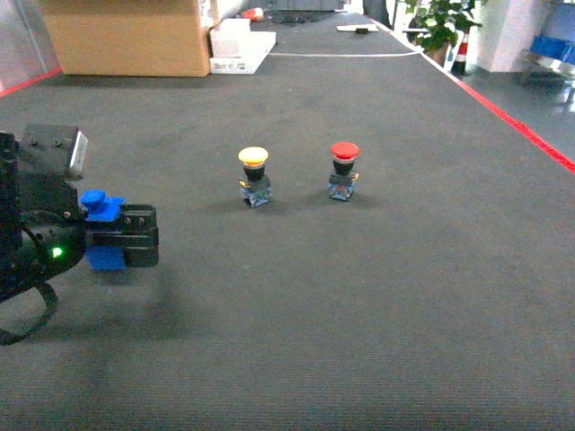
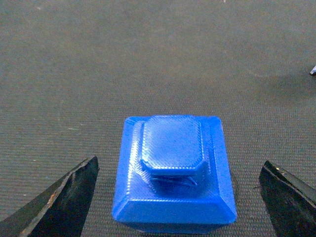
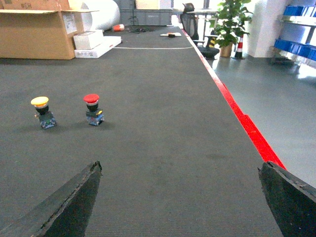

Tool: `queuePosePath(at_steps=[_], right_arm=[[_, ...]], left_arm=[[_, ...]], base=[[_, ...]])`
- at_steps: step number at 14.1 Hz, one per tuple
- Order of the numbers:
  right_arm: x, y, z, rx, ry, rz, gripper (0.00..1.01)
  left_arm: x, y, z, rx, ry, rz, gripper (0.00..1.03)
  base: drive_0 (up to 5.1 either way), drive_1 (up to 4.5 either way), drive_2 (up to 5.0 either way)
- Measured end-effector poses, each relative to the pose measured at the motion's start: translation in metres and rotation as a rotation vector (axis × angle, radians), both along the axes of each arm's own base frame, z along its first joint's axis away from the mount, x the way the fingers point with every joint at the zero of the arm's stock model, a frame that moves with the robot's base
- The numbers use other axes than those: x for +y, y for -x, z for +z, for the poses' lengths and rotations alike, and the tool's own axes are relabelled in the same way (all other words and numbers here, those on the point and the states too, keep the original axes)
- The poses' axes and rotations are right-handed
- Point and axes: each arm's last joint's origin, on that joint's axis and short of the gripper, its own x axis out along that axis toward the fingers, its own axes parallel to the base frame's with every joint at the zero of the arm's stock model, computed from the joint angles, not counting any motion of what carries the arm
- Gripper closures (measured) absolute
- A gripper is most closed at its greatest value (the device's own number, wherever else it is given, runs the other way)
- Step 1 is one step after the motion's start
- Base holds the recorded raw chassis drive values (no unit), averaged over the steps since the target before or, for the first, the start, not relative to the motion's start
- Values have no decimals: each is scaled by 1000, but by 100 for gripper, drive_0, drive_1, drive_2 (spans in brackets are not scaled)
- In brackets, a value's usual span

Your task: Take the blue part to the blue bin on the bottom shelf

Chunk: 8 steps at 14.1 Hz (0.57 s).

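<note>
left end effector (image 2: 177, 197) open, fingers either side of the blue part (image 2: 174, 173), which sits centred between them. right end effector (image 3: 180, 197) open, holding nothing.

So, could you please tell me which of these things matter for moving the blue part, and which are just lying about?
For the job:
- blue part
- left tool, open around it

Lying about:
- yellow push button
- red push button
- cardboard box
</note>
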Motion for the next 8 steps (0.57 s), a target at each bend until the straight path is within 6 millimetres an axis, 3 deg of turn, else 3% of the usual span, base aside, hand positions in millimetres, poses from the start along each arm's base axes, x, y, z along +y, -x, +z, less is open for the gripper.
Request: queuePosePath(at_steps=[2,3,8], right_arm=[[0,0,0,0,0,0,3],[0,0,0,0,0,0,3],[0,0,0,0,0,0,3]], left_arm=[[0,-10,-10,19,-4,4,5],[1,-12,-12,25,-9,1,10],[5,-18,-13,19,9,14,58]], base=[[0,0,0],[0,0,0],[0,0,0]])
